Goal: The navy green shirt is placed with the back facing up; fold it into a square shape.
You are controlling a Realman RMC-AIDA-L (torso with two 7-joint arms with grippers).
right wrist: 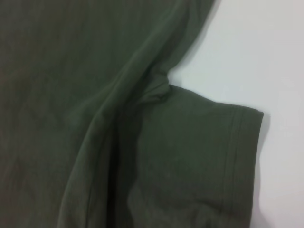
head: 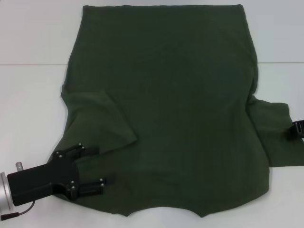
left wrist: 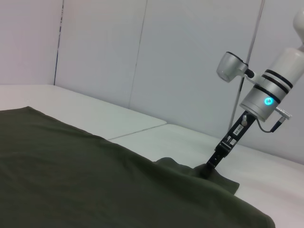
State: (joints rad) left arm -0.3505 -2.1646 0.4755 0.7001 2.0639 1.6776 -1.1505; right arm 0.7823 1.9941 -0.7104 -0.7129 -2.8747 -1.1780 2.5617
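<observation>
Left gripper (head: 92, 168), jaws spread over the shirt (head: 180, 109) near its shoulder; shirt spread back-up on the tabletop (head: 28, 104), left sleeve folded inward, remaining folds pending; right gripper (head: 297, 129) at right sleeve, half open and closing.

place: lab-style robot test cell | evidence: bare white table (head: 33, 109), plain white panel walls (left wrist: 190, 61), no furnishings beyond them
</observation>
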